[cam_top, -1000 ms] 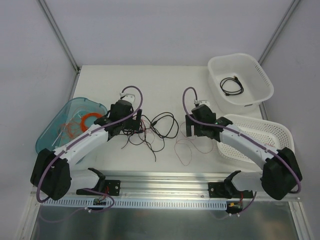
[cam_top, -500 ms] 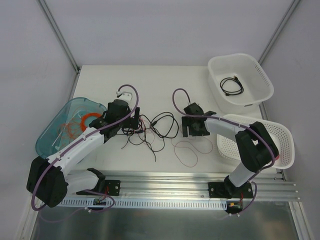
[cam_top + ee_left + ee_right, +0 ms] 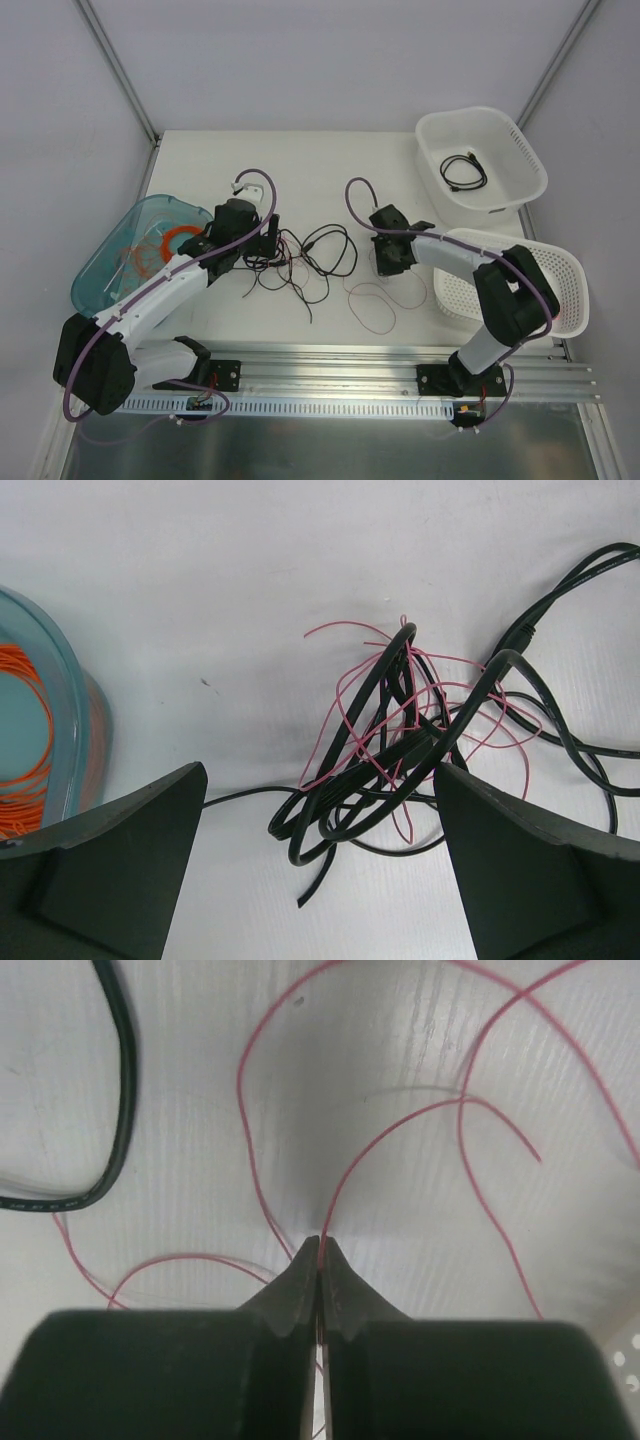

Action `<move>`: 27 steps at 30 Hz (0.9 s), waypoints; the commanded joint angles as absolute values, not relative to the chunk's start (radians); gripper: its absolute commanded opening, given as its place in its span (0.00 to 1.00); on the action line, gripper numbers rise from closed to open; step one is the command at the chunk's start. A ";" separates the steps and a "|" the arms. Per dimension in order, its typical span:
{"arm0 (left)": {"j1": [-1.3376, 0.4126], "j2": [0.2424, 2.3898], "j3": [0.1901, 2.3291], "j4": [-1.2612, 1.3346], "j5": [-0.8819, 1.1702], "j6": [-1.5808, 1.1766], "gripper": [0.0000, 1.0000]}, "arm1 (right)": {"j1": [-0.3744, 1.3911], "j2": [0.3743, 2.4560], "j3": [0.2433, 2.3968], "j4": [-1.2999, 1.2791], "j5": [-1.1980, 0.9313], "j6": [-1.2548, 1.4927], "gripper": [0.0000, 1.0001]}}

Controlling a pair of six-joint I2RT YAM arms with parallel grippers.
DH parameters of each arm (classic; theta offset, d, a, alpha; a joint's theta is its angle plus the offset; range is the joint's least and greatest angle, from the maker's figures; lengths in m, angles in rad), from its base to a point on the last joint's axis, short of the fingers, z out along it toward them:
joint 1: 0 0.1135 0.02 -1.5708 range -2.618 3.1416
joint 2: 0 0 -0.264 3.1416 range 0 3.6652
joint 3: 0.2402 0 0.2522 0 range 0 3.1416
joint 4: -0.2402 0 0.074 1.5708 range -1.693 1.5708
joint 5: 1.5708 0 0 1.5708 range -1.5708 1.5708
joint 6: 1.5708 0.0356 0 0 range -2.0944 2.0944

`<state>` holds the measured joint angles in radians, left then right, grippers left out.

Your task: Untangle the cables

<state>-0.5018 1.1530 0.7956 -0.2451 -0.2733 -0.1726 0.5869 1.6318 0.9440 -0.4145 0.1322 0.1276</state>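
Observation:
The cables (image 3: 305,255) lie mid-table as a loose tangle of black leads and thin pink-red wire. In the left wrist view the tangle (image 3: 420,730) lies on the white table just ahead of and between my left gripper's wide-open fingers (image 3: 130,830). My left gripper (image 3: 268,245) is open at the tangle's left edge, holding nothing. My right gripper (image 3: 388,268) stands to the right of the tangle, its tips (image 3: 320,1245) shut on a thin red wire (image 3: 390,1140). That wire trails in a loop (image 3: 350,300) on the table. A black cable (image 3: 125,1060) curves past at the left.
A teal tub (image 3: 105,265) holding an orange ring coil (image 3: 180,238) sits at the left. A white basket (image 3: 525,150) at the back right holds a black cable (image 3: 465,170). A second white basket (image 3: 565,270) lies under the right arm. A metal rail (image 3: 330,365) runs along the near edge.
My right arm came down onto the red wire loop, and its gripper went from open to shut on the wire. The left gripper barely moved and stayed open.

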 commanded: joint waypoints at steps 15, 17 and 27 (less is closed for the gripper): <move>-0.486 1.124 0.813 -0.245 -0.291 -0.170 0.98 | 0.577 1.151 1.620 -0.981 0.429 -0.066 0.01; -0.486 1.123 0.811 -0.247 -0.293 -0.170 0.98 | 0.552 1.122 1.689 -1.017 0.504 -0.077 0.01; -0.488 1.120 0.810 -0.245 -0.298 -0.170 0.98 | 0.471 0.974 1.830 -0.991 0.845 -0.121 0.01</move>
<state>-0.4953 1.1442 0.7956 -0.2455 -0.2737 -0.1726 0.4946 0.9852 1.8286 -0.9558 0.6281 -0.0837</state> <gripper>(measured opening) 0.982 0.012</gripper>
